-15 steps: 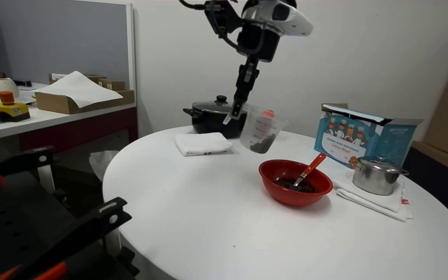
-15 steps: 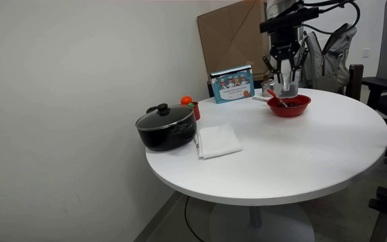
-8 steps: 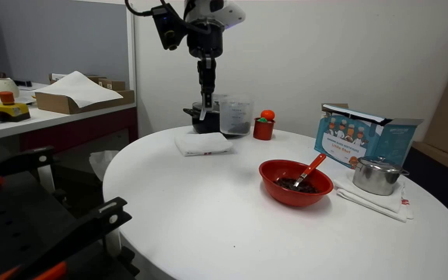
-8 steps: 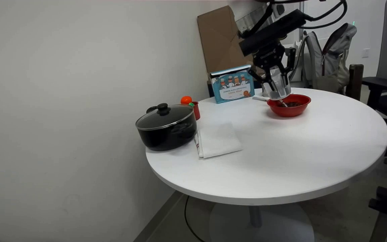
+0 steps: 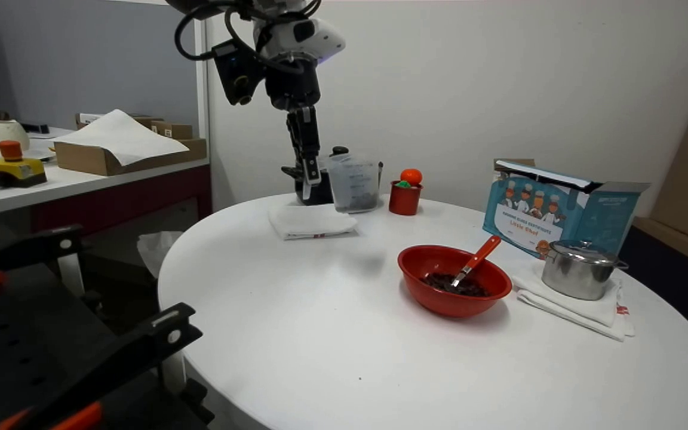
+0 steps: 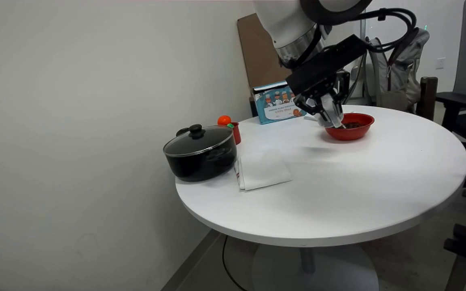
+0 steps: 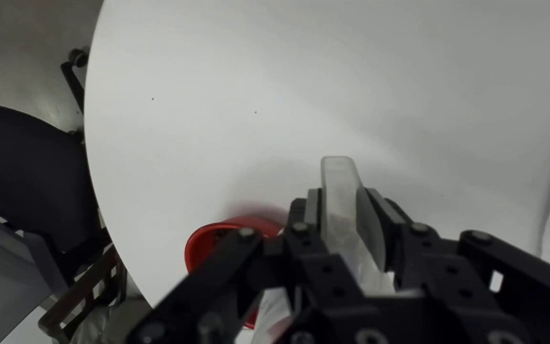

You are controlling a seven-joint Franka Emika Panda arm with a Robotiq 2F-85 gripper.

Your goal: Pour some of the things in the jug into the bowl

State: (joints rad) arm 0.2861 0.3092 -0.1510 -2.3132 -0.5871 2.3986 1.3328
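The jug (image 5: 353, 179), a see-through measuring cup, hangs above the table, tilted slightly, its mouth up. My gripper (image 5: 311, 179) is shut on its handle, which shows between the fingers in the wrist view (image 7: 338, 177). Dark matter (image 5: 359, 202) lies in the jug's lower part. The wide red bowl (image 5: 451, 306) stands on the table, apart from the jug, with dark matter and a red-handled utensil (image 5: 481, 252) inside. In an exterior view the jug (image 6: 324, 121) covers part of the bowl (image 6: 348, 135). The wrist view shows the bowl (image 7: 201, 243) partly behind the fingers.
A black lidded pot (image 6: 202, 161), a folded white cloth (image 5: 311, 221) and a small red cup (image 5: 404, 199) stand at the back. A blue box (image 5: 526, 209) and a shiny metal pot (image 5: 580, 275) on another cloth (image 5: 589, 313) stand right of the bowl.
The gripper has carried the jug away from the bowl, leftward in both exterior views, and then lowered slightly. The jug is less tilted than one second ago. The bowl has not moved.
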